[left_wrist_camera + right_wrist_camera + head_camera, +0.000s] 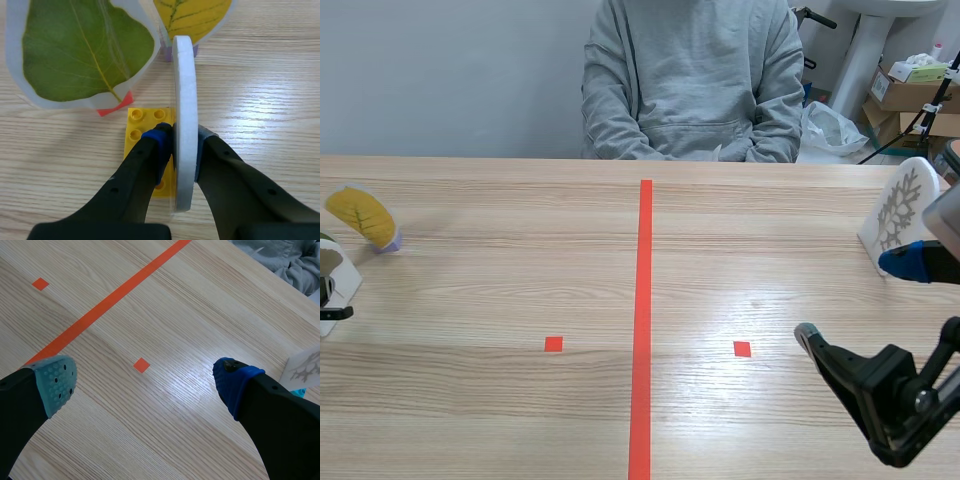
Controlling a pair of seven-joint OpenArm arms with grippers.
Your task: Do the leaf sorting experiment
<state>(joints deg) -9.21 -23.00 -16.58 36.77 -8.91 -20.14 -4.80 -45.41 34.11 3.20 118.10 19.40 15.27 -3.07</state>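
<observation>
So from where I'm standing, we're at the letting-go part of the sort. The left gripper [182, 142], way off to the left of the long orange-red tape line [643, 300], is clamped on a thin white laminated card [182, 75] that I only see edge-on, so I can't say which leaf is on it. The card stands upright in a yellow plastic toy brick [142, 122] that sits on the wooden table [520, 290].

Just ahead of that gripper are the green leaf card [85, 50] on its small red base [116, 106] and the yellow leaf card [192, 15] on a purple base [167, 52], also far left of the line.

The right gripper [145, 385] is spread wide with nothing in it, hovering right of the line. The white skeleton-leaf card [898, 212] is further right again, near the table's edge.

My guess for the next move is to let go of the card and pull back, leaving it standing in its brick. It's a skinny thing to pinch, so I'd keep it upright.

Headcount:
- four leaf cards
- two small orange-red tape squares, one on each side of the line [553, 344]
- two arms
- one person in a grey hoodie [695, 80] at the far end of the line
</observation>
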